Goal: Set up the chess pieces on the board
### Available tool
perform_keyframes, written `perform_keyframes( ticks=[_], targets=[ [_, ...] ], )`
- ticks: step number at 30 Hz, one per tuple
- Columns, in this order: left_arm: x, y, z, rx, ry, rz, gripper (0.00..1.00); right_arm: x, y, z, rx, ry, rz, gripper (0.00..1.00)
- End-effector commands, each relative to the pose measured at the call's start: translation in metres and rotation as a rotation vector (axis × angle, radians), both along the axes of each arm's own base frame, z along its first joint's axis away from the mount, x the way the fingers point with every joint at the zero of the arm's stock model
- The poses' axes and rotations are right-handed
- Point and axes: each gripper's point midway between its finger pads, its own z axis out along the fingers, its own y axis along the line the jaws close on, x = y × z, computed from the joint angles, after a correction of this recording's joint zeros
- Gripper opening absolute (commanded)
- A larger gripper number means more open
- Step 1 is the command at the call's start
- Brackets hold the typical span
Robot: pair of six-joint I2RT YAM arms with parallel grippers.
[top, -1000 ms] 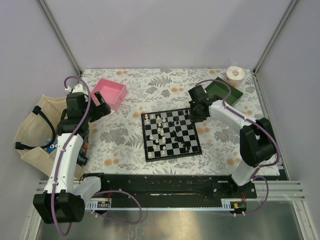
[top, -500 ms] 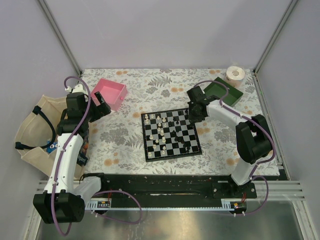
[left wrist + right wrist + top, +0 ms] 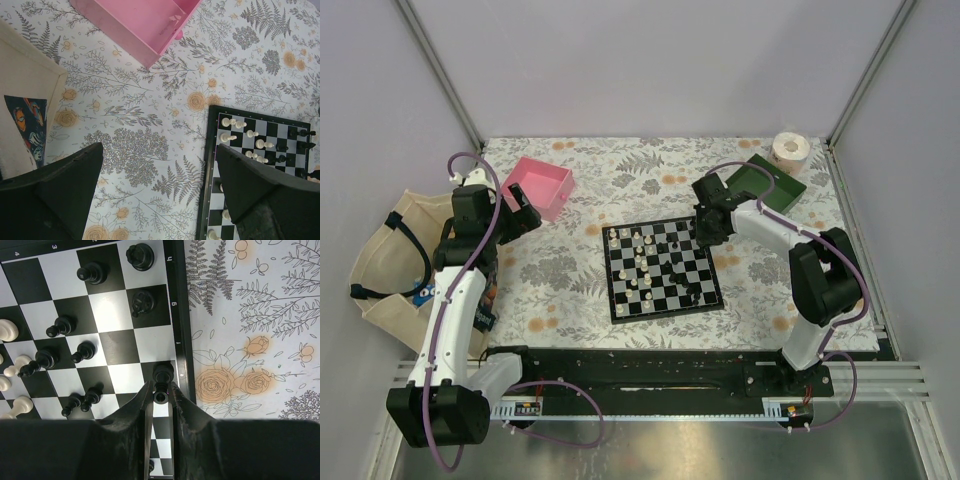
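The chequered board (image 3: pixel 663 267) lies mid-table with cream and black chess pieces scattered on it. My right gripper (image 3: pixel 709 229) is over the board's far right corner. In the right wrist view it (image 3: pixel 160 390) is shut on a black chess piece (image 3: pixel 162 381) held over an edge square next to the board's border (image 3: pixel 178 315). Other black pieces (image 3: pixel 140 255) stand nearby and cream pieces (image 3: pixel 7 331) at the left. My left gripper (image 3: pixel 517 215) is open and empty, near the pink tray, above bare cloth (image 3: pixel 150 165). The board's left edge (image 3: pixel 207 175) shows in the left wrist view.
A pink tray (image 3: pixel 542 186) stands at the far left and a green tray (image 3: pixel 766 183) at the far right, with a tape roll (image 3: pixel 789 149) behind it. A cloth bag (image 3: pixel 382 265) lies off the left side. Metal posts frame the back corners.
My right gripper has shifted slightly left toward the board's far right corner. The left arm has not moved.
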Motion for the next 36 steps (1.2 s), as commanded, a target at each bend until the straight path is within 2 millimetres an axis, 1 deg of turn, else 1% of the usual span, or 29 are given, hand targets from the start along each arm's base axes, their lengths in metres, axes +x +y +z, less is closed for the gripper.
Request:
perform_keyframes(
  ticks=[1,6,9,14,17,20,23,28,31,34,36],
  targets=[
    [0.006,0.0,0.01,-0.014,-0.041,0.001,0.99,0.002,0.004,-0.001,-0.001,-0.013,0.002,0.27],
    [0.006,0.0,0.01,-0.014,-0.043,0.001,0.99,0.005,0.003,0.009,-0.001,-0.039,0.007,0.42],
    [0.006,0.0,0.01,-0.015,-0.043,0.0,0.99,0.007,0.005,0.023,0.007,-0.059,0.025,0.45],
    [0.006,0.0,0.01,-0.014,-0.043,0.001,0.99,0.006,0.009,0.053,0.046,-0.114,0.044,0.46],
    [0.006,0.0,0.01,-0.015,-0.044,0.0,0.99,-0.001,0.02,0.067,0.071,-0.144,0.072,0.48],
    [0.006,0.0,0.01,-0.016,-0.041,0.0,0.99,-0.013,0.04,0.072,0.106,-0.145,0.128,0.51],
    [0.007,-0.002,0.01,-0.02,-0.042,-0.008,0.99,-0.027,0.059,0.069,0.128,-0.122,0.174,0.51],
    [0.006,-0.001,0.01,-0.019,-0.041,-0.005,0.99,-0.045,0.079,0.059,0.146,-0.08,0.227,0.51],
    [0.006,-0.001,0.009,-0.018,-0.04,-0.004,0.99,-0.054,0.087,0.051,0.141,-0.056,0.25,0.52],
    [0.007,-0.001,0.01,-0.019,-0.041,-0.005,0.99,-0.061,0.091,0.041,0.117,-0.027,0.262,0.52],
    [0.007,-0.002,0.009,-0.021,-0.039,-0.008,0.99,-0.064,0.091,0.034,0.095,-0.006,0.274,0.54]
  ],
)
